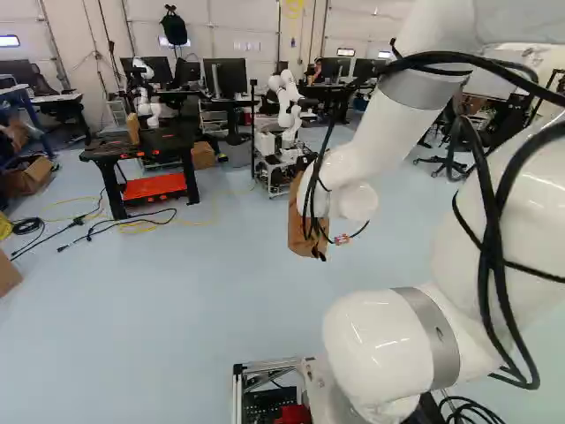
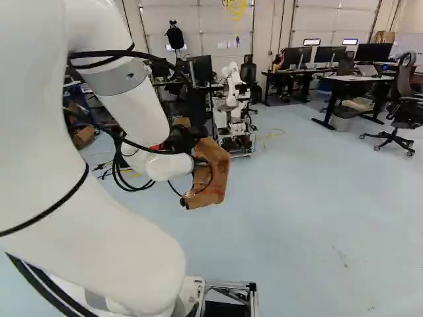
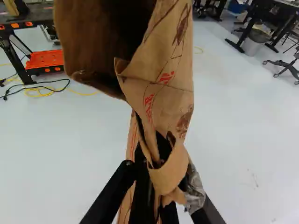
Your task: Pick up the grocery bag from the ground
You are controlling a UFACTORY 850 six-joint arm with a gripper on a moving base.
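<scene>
I have the grocery bag [image 2: 213,173] up off the floor [image 1: 177,291], carried by the gripper [image 2: 188,139] at the end of my white arm [image 1: 380,132]. The jaws are closed around a bunched, twisted part of the brown paper; in the wrist view I see folds pinched between them, with a silvery, crinkled patch beside one finger. The rest of the bag spreads out ahead of the gripper, creased and marked in red, with a dark hollow showing inside. From the right base view it hangs at a tilt; in the left base view the arm's wrist covers part of it. Beyond it stands another robot [image 2: 231,92] on a wheeled cart. At the left of the left base view I can make out a black bench [image 1: 101,153] with a brown block [image 1: 133,128] on its top and an orange shelf [image 1: 154,186] low down between its legs. Black and yellow cables [image 1: 79,221] lie on the floor near it, and a cardboard box [image 1: 31,175] sits farther to the left. Over at the right of the right base view, an office chair [image 2: 400,99] stands near a bench [image 2: 344,78] that bears a monitor, and a grey bin [image 2: 342,119] sits under that bench. A black backpack [image 2: 175,36] hangs at the far wall.
</scene>
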